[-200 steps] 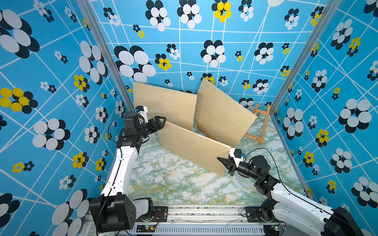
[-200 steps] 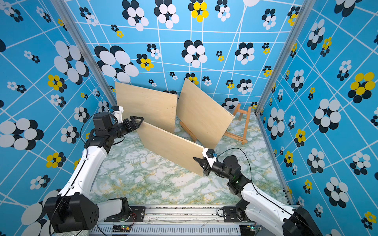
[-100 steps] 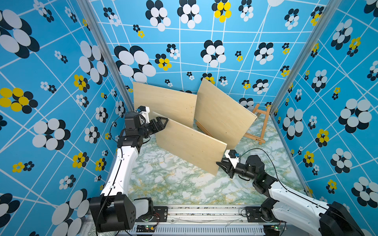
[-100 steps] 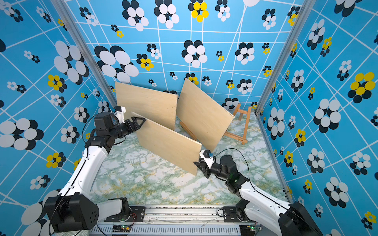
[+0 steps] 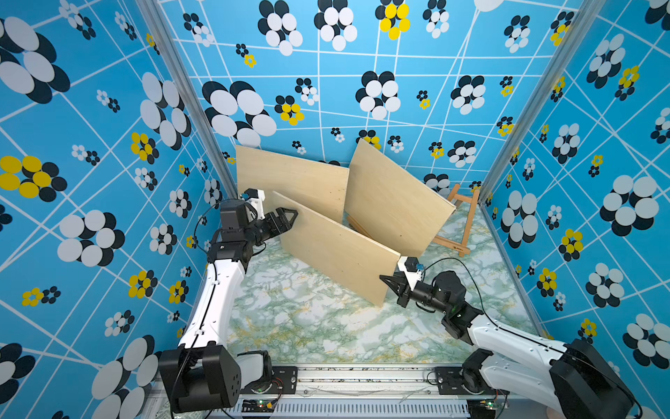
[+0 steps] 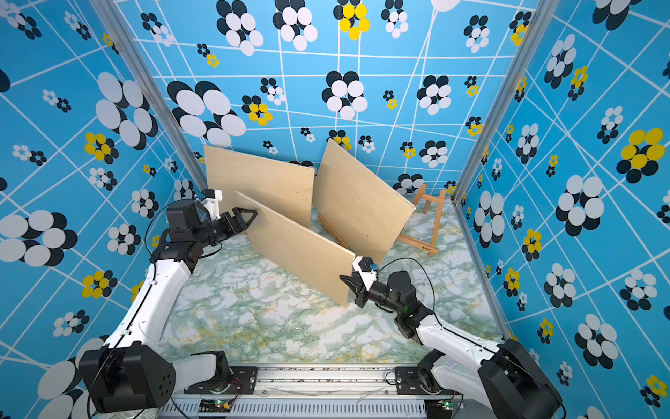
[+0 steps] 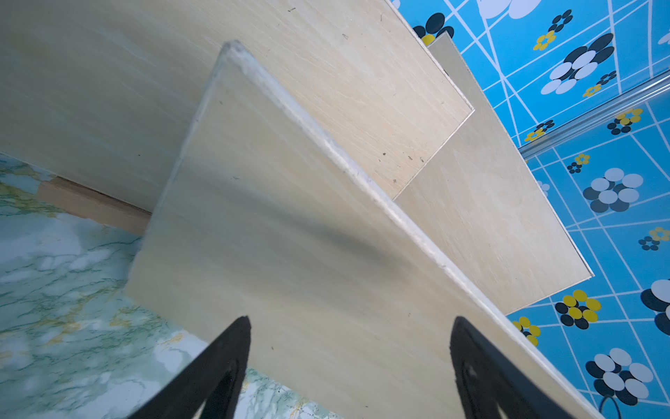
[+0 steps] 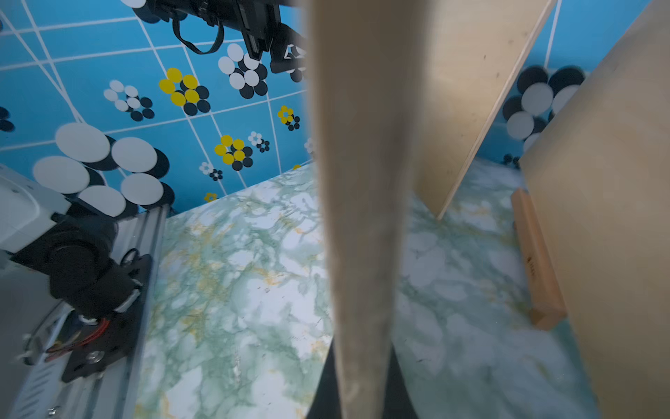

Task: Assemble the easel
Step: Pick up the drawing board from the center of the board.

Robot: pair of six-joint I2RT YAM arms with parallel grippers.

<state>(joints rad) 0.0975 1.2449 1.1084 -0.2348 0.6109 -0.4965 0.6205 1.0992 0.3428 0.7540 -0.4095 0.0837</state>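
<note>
Behind a leaning panel (image 5: pixel 395 203) at back right, the wooden easel (image 5: pixel 468 223) stood mostly hidden; the right hand (image 5: pixel 386 281) clamped the front board (image 5: pixel 337 254) by its edge, the left hand (image 5: pixel 288 217) gaped open.

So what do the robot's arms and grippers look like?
The left arm and right arm have white shells, black joints and black bases on a silver rail. The left gripper and right gripper have black triangular open-frame fingers and a white camera block with a blue part. A black cable loops beside each wrist.
</note>
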